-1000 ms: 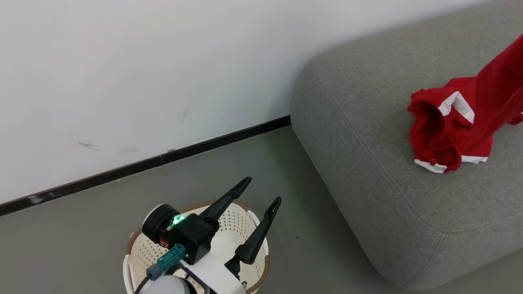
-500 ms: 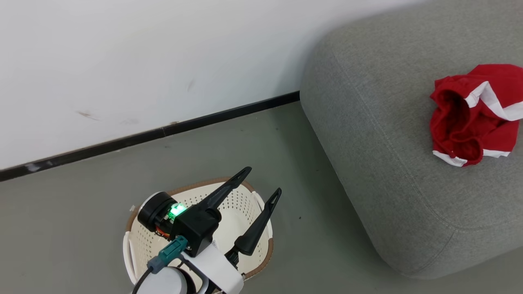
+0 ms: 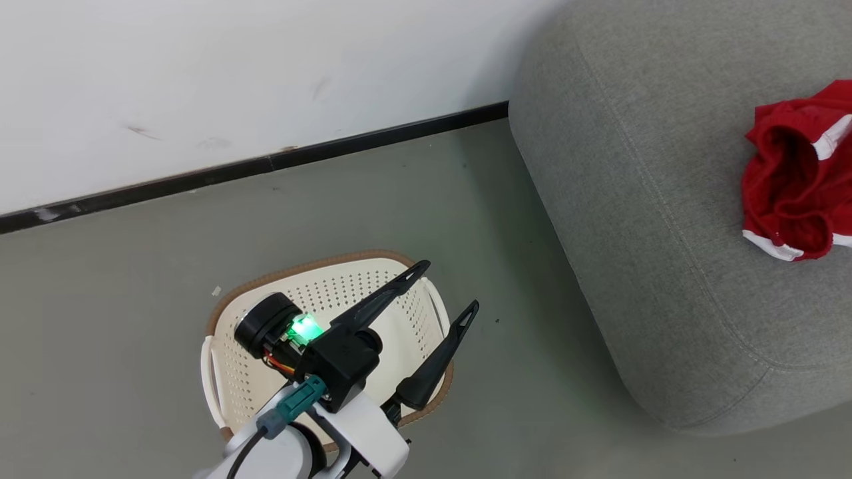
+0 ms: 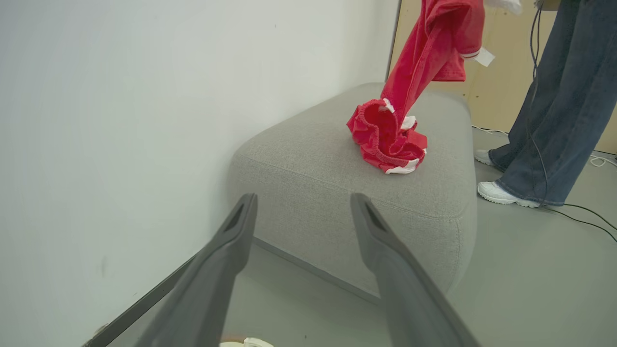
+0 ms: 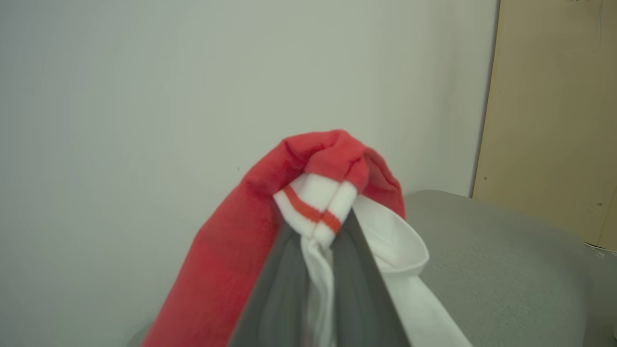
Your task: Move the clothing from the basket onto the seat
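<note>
Left gripper (image 3: 450, 285) apart over basket (image 3: 299, 293) | right gripper (image 5: 319, 225) clamped on clothing (image 5: 226, 260) — basket well apart from seat (image 3: 632, 219)

Left arm: you find its pale wrist (image 3: 363, 442) entering the head view at 7 o'clock.
Left gripper (image 3: 450, 286): its fingers (image 3: 383, 305) stand spread wide apart, pointing toward 1 o'clock.
Right gripper (image 5: 322, 226): read it as clamped, with both fingers pinching the clothing (image 5: 332, 154) at their tips, toward 12 o'clock.
</note>
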